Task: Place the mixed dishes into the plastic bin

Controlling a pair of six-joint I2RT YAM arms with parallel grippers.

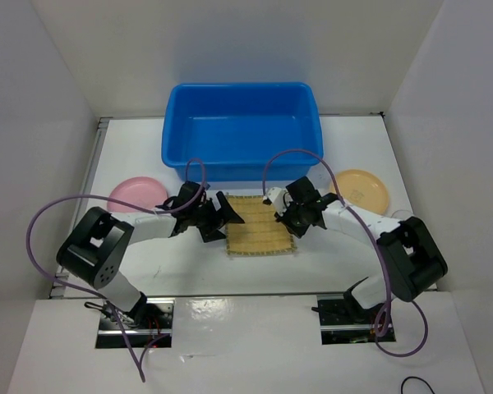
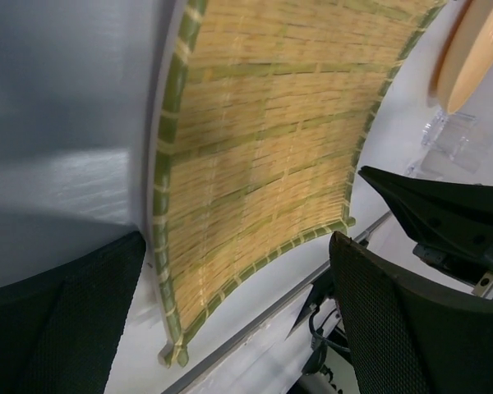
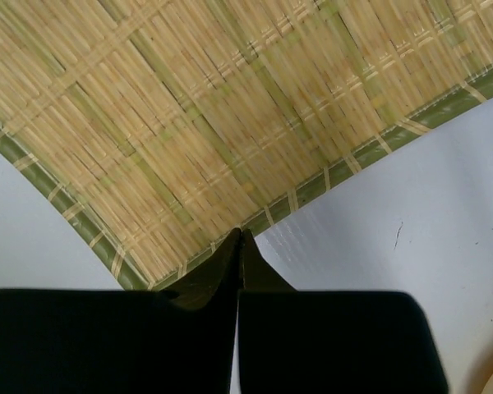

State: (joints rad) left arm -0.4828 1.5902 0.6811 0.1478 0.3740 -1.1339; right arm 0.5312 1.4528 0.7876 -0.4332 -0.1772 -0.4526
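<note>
The yellow woven mat (image 1: 259, 224) lies on the table in front of the blue plastic bin (image 1: 238, 127) and looks bowed in the left wrist view (image 2: 263, 164). My right gripper (image 1: 287, 218) is shut, its tips (image 3: 240, 240) pinched on the mat's green right border (image 3: 230, 123). My left gripper (image 1: 225, 222) is open at the mat's left edge, its jaws (image 2: 238, 246) wide apart and empty. The pink plate (image 1: 137, 194) lies at the left. The tan-orange plate (image 1: 363, 189) lies at the right. A clear cup (image 2: 456, 139) stands near it.
White walls close in the table on the left, right and back. The bin stands against the back wall and nothing shows inside it. The right arm's gripper (image 2: 448, 213) shows beyond the mat in the left wrist view.
</note>
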